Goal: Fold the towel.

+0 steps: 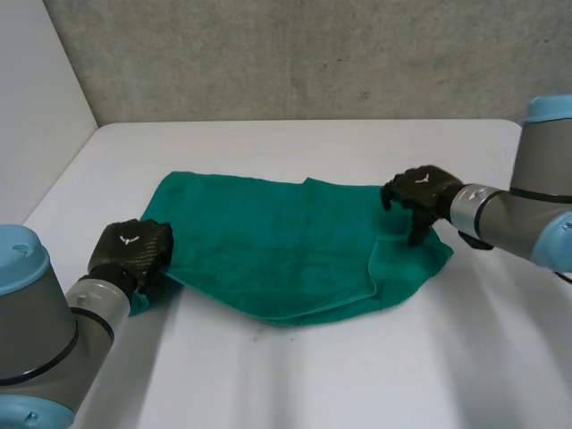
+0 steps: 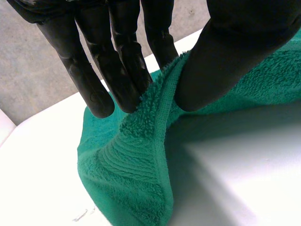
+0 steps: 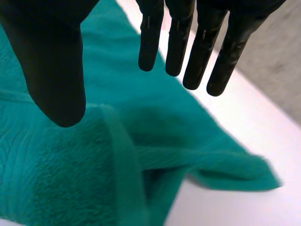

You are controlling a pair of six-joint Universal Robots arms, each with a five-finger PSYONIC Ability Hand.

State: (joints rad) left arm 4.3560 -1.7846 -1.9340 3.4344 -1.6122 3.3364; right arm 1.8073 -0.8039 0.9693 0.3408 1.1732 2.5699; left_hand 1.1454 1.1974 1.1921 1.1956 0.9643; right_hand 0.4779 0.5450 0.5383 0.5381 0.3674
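The white table (image 1: 295,384) carries a green towel (image 1: 277,250) across its middle, long axis running left to right, with one layer lapped over near the right end. The left hand (image 1: 132,255) sits at the near left corner. Its wrist view shows what the head view hides: the hem pinched between thumb and fingers (image 2: 120,80). The right hand (image 1: 420,192) hangs over the right end, fingers straight, apart from the thumb, holding nothing.

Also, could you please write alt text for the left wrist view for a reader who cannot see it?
The left hand pinches a raised edge of the green towel between its thumb and fingers, holding it up off the white table.
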